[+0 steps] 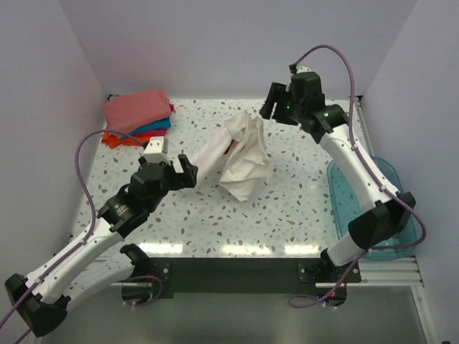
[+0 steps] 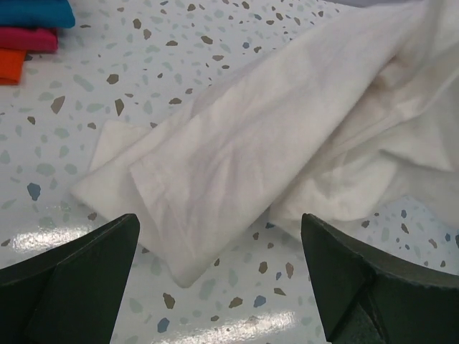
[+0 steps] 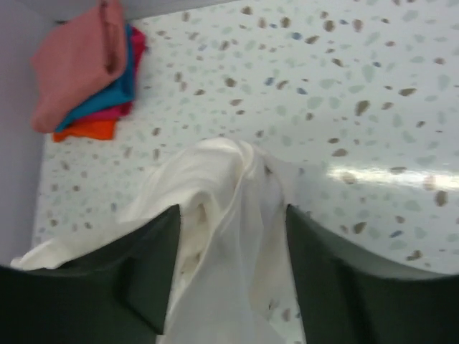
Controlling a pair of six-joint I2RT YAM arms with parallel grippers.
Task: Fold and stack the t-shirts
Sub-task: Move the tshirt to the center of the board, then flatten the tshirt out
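Speckled table [image 1: 287,215]: white shirt [image 1: 242,161], folded stack [image 1: 138,113]

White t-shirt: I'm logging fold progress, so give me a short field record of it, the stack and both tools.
white t-shirt: unfolded, crumpled mid-table, one part stretched toward the left tool
folded stack: far left corner; salmon-pink on top, then teal, magenta, orange
left tool: open, facing the shirt's near edge, gripping nothing
right tool: fingers apart, gripping nothing
bin: translucent teal, at the table's right edge
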